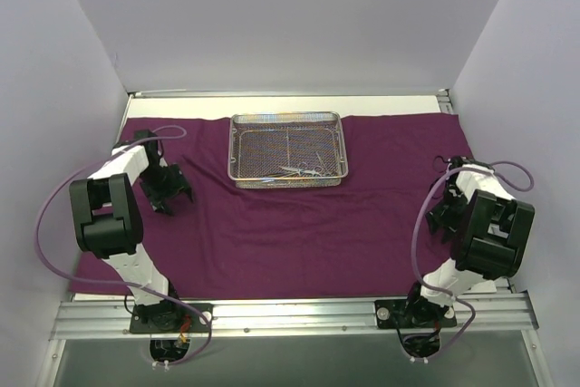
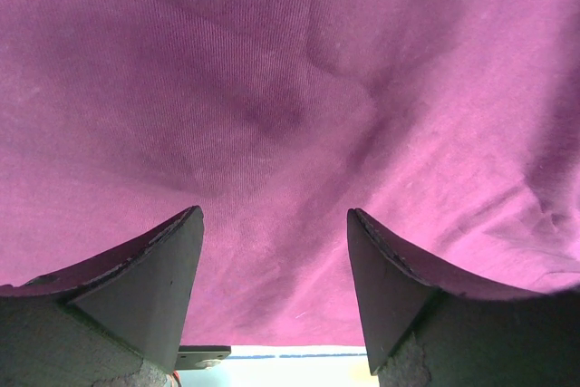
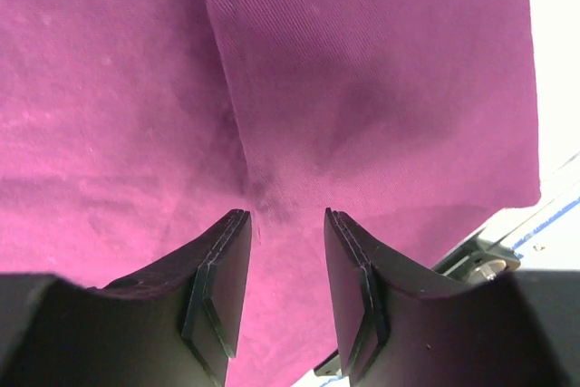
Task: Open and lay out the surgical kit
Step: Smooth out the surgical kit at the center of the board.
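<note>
Top view: dark purple cloth wrap (image 1: 290, 233) spread flat. Wire-mesh tray (image 1: 286, 117) resting on it toward 12 o'clock, with thin silver instruments (image 1: 294, 171) inside along its 6 o'clock side. Left gripper (image 1: 172, 195) at 9 o'clock, right gripper (image 1: 442, 217) at 3 o'clock, both well apart from the tray.

Left wrist view: fingers (image 2: 154, 287) spread wide, nothing between, wrinkled cloth beyond.

Right wrist view: fingers (image 3: 217, 287) narrower yet apart, gripping nothing. Cloth crease running from 12 o'clock toward the gap.

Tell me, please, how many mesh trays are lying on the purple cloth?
1. The tray sits on the cloth at its far middle, with instruments inside. The cloth lies flat, so it seems to hide no other.
</note>
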Action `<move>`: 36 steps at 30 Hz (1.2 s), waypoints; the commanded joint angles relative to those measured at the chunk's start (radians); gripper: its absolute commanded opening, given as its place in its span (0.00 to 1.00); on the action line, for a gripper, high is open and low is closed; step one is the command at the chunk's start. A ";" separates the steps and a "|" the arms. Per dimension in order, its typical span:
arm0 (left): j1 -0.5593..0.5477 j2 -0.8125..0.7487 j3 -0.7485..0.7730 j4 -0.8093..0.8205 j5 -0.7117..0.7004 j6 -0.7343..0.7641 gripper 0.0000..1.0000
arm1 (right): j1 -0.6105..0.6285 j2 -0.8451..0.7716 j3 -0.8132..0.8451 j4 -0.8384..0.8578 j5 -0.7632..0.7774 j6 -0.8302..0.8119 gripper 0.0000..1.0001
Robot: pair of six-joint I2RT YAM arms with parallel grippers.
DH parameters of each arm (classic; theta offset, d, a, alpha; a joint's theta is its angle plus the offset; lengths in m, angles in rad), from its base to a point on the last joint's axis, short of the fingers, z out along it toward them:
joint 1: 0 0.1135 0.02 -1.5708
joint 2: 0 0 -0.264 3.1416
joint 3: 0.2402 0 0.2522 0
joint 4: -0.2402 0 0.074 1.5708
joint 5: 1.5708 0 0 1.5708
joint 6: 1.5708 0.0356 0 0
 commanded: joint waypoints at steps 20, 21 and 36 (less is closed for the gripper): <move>0.006 0.020 0.025 0.037 0.028 -0.002 0.73 | -0.138 0.016 0.127 -0.148 0.244 0.046 0.00; 0.006 0.018 0.024 0.038 0.036 -0.004 0.73 | -0.185 0.006 0.134 -0.184 0.303 0.101 0.00; 0.029 -0.031 -0.018 0.060 0.064 0.002 0.73 | -0.384 0.022 0.307 -0.198 0.562 0.022 0.69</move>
